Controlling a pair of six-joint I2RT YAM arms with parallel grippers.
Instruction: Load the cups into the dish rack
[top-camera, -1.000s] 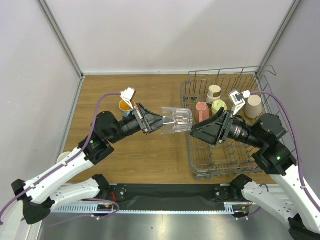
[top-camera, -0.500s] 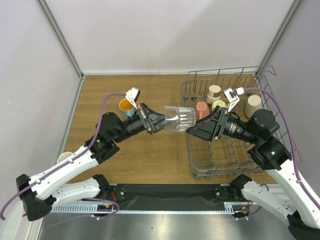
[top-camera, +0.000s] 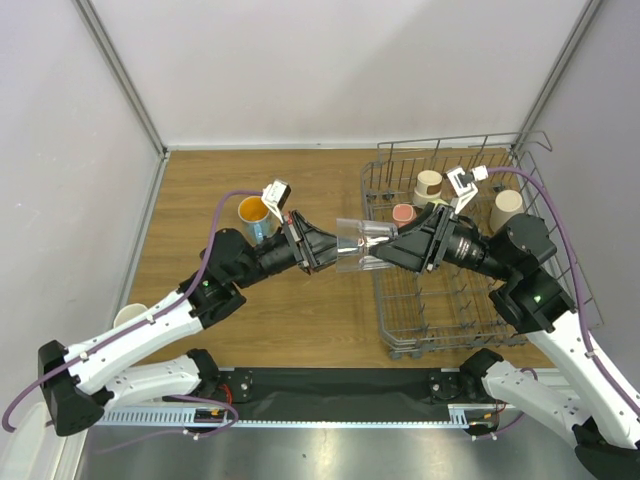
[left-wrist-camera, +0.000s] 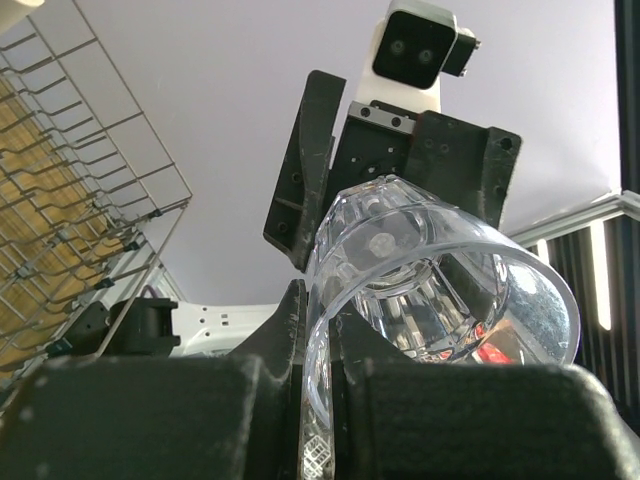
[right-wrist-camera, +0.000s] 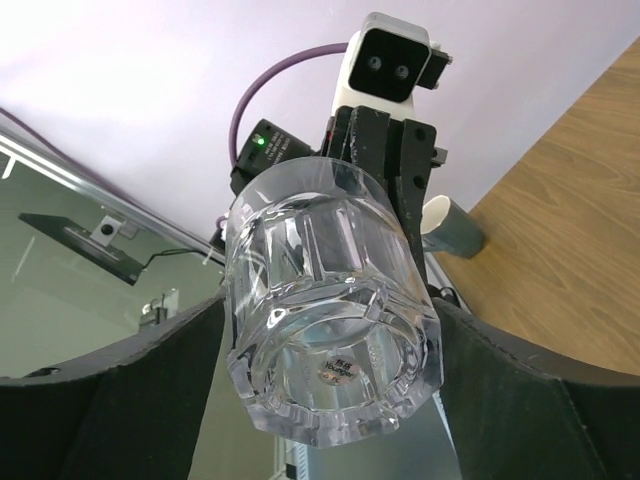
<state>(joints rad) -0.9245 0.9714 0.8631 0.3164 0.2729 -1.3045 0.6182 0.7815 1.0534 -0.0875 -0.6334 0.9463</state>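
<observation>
Right wrist | glass cup (right-wrist-camera: 330, 310) | clear, faceted walls | thick round base

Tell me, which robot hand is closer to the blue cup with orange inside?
Left. The left gripper is close to the blue cup, clamped on the clear glass. The right gripper is farther away, on the glass's other side, by the dish rack.

I see the clear glass cup (top-camera: 362, 245) on its side in the air, base toward the grey wire dish rack (top-camera: 440, 300), which holds a pink cup (top-camera: 403, 212) and a beige cup (top-camera: 429, 184).
</observation>
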